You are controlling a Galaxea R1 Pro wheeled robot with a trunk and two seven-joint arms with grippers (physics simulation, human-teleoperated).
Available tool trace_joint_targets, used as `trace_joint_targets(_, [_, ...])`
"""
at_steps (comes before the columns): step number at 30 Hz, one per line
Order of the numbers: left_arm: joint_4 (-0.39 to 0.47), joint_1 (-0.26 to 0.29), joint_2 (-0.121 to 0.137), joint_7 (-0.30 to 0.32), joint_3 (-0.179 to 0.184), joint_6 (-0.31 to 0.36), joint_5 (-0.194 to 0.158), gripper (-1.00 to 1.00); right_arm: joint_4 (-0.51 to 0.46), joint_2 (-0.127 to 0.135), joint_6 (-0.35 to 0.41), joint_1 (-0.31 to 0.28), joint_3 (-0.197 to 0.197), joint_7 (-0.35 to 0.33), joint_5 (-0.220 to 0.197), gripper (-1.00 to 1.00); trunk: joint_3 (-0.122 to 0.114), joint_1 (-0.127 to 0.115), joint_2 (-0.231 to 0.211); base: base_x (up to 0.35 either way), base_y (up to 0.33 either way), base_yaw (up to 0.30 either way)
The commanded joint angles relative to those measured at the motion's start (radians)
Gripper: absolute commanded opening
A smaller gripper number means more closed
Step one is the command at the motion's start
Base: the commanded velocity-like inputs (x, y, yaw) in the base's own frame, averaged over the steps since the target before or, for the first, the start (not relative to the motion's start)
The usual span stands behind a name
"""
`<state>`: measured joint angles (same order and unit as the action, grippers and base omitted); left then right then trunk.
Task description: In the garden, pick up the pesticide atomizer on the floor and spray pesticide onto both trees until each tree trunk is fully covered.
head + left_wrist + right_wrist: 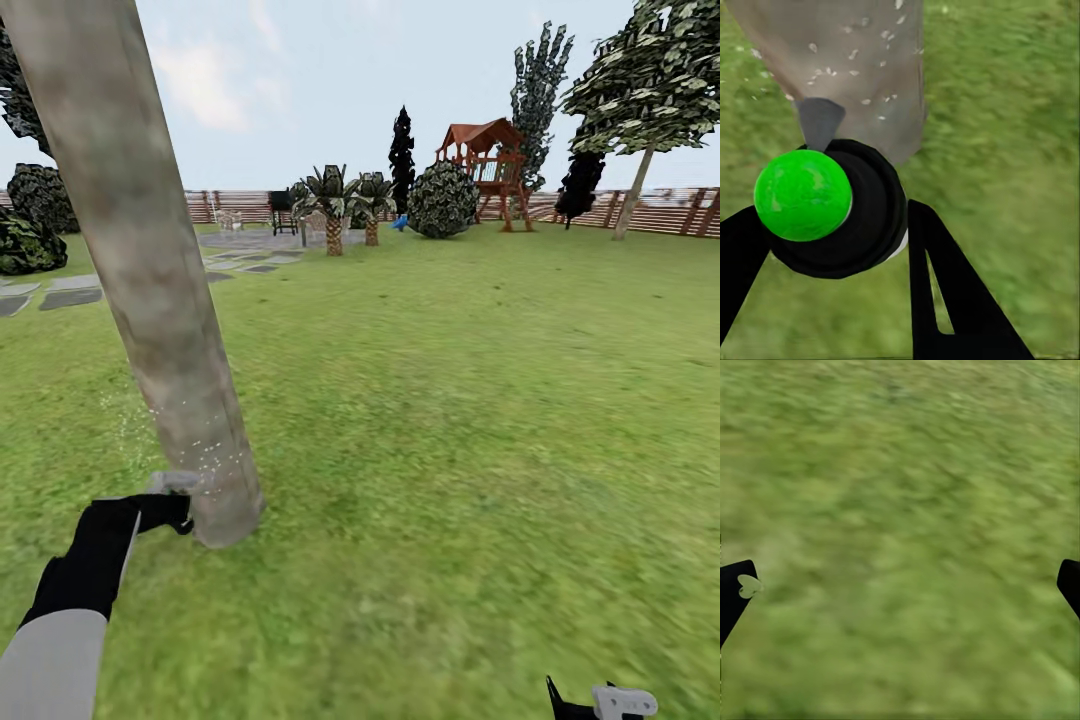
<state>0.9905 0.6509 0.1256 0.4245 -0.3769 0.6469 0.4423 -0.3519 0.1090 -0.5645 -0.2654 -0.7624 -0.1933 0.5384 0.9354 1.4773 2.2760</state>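
Far left, head view: dark bushes (30,225) and grey paving slabs (60,295) on the lawn (450,420). Low at the left, left gripper (170,512) closed on the atomizer (172,483), grey nozzle just beside the base of the trunk (150,280). Trunk thick, grey-beige, leaning up to the picture's top left. White pesticide specks (210,455) dotted on the lower trunk and in the air just left of it. Left wrist view: atomizer (832,210) gripped between black fingers (945,300), green round cap toward the camera, grey nozzle aimed at the trunk (847,67), specks (851,54) scattered over the bark.

Middle distance: low palm-like plants (345,200), a round bush (442,200), a wooden playset (490,160), slat fence (660,210) behind. Far right: second tree (640,110) by the fence, thin leaning trunk, well apart from the near one.

Bottom right corner: right gripper (600,703) partly seen. Right wrist view: jaws wide, black fingertips (736,592) at opposite edges, blurred grass (907,525) between, holding nothing.
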Motion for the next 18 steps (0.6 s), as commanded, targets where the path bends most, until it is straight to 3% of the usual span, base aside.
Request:
trace_joint_targets(1, [0.000, -0.001, 0.015, 0.017, 0.001, 0.008, -0.007, -1.00, 0.000, 0.000, 0.000, 0.000, 0.000, 0.000, 0.000, 1.00, 0.000, 0.000, 0.000, 0.000, 0.000, 0.000])
trace_joint_targets(6, [0.008, 0.004, 0.012, 0.031, 0.012, 0.041, -0.005, -1.00, 0.000, 0.000, 0.000, 0.000, 0.000, 0.000, 0.000, 1.00, 0.000, 0.000, 0.000, 0.000, 0.000, 0.000])
trace_joint_targets(12, [0.031, 0.093, 0.030, 0.031, 0.012, 0.140, 0.000, -1.00, -0.001, 0.000, 0.000, 0.000, -0.001, 0.000, 0.000, 1.00, 0.000, 0.000, 0.000, 0.000, 0.000, 0.007])
trace_joint_targets(18, [0.051, 0.094, 0.028, 0.031, 0.013, 0.151, 0.001, -1.00, -0.001, 0.000, 0.000, 0.000, -0.002, 0.001, -0.001, 1.00, 0.000, 0.000, 0.000, -0.063, -0.039, 0.225])
